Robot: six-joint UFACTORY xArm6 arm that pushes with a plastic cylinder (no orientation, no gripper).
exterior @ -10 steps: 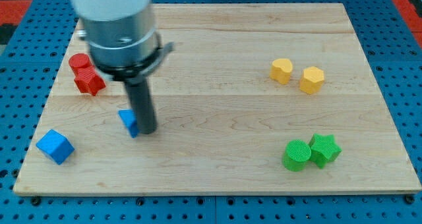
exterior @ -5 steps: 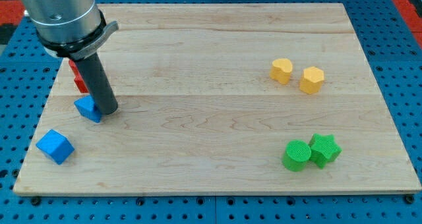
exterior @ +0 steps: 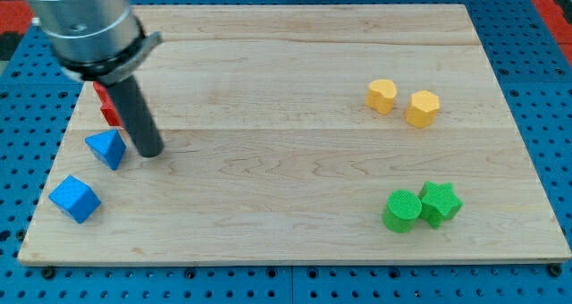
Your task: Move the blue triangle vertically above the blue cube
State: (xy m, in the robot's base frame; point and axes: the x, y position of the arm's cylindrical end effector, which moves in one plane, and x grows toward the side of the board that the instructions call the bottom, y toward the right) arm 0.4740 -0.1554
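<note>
The blue triangle [exterior: 107, 148] lies near the board's left edge. The blue cube [exterior: 73, 198] sits below it and a little to the left, near the bottom-left corner. My tip [exterior: 150, 152] rests on the board just to the right of the blue triangle, with a small gap between them. The rod rises up and to the left into the grey arm body at the view's top left.
Red blocks [exterior: 106, 106] sit above the triangle, mostly hidden behind the rod. Two yellow blocks [exterior: 382, 96] [exterior: 423, 108] lie at the upper right. A green cylinder [exterior: 402, 210] and a green star [exterior: 440, 202] touch at the lower right. The wooden board [exterior: 295, 241] lies on blue pegboard.
The blue triangle has been pushed left and slightly up, from mid-left to above the cube. My tip moved left with it, then stayed while the triangle slid a little further left.
</note>
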